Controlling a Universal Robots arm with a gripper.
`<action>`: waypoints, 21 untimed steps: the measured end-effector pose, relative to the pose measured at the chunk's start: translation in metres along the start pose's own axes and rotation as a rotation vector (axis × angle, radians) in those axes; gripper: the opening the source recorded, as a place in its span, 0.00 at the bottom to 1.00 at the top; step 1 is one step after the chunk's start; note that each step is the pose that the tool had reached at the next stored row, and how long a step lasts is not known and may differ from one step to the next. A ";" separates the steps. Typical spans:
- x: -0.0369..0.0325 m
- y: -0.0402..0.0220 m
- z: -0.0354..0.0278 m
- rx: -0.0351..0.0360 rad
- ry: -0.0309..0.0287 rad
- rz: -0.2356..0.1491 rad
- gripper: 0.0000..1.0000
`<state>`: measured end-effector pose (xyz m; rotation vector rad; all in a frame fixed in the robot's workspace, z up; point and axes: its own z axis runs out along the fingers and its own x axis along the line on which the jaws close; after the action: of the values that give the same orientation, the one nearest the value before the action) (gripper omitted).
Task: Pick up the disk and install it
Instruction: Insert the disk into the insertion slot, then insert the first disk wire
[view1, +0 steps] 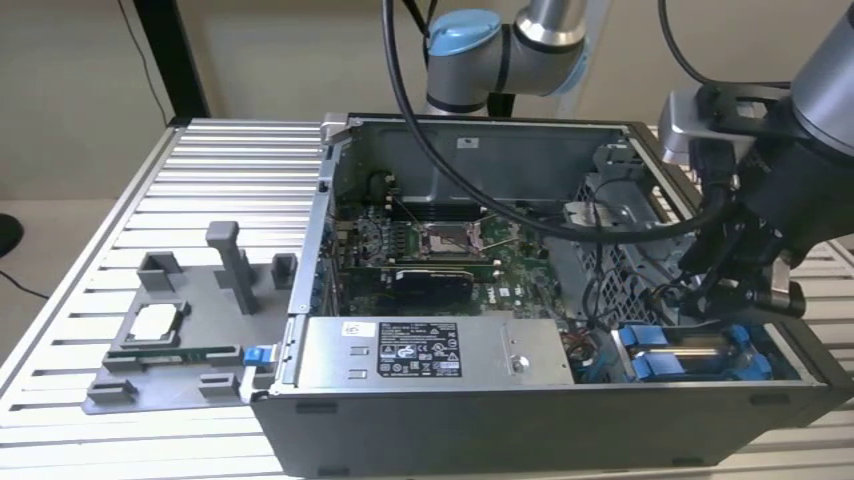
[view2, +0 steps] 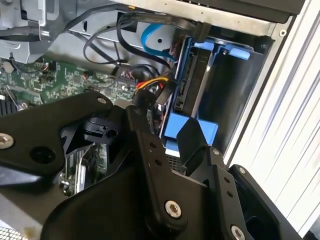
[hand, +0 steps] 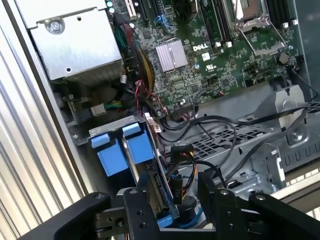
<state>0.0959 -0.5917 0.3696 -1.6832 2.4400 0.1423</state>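
The disk (view1: 694, 358) sits in the drive bay at a front corner of the open computer case (view1: 534, 430), just beside the power supply (view1: 414, 350). The gripper (hand: 172, 200) hangs right over the disk, fingers (hand: 215, 200) spread wide to either side of its blue rail. I can't tell if they touch it.

The gripper (view1: 721, 295) is hanging close over the disk (view1: 687, 352), which is sitting in blue rails in the open case's (view1: 534, 430) corner, beside the grey box (view1: 427, 350). The case is lying on the table (view1: 227, 170), with a fixture (view1: 174, 340) standing beside it.
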 end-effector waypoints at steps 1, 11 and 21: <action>0.0001 0.0000 0.0007 0.0010 -0.0029 -0.001 1.00; 0.0021 0.0001 0.0104 0.0057 -0.0267 -0.002 1.00; 0.0031 -0.0003 0.0151 -0.0004 -0.0640 -0.001 1.00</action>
<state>0.0965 -0.5919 0.3542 -1.6537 2.3930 0.1934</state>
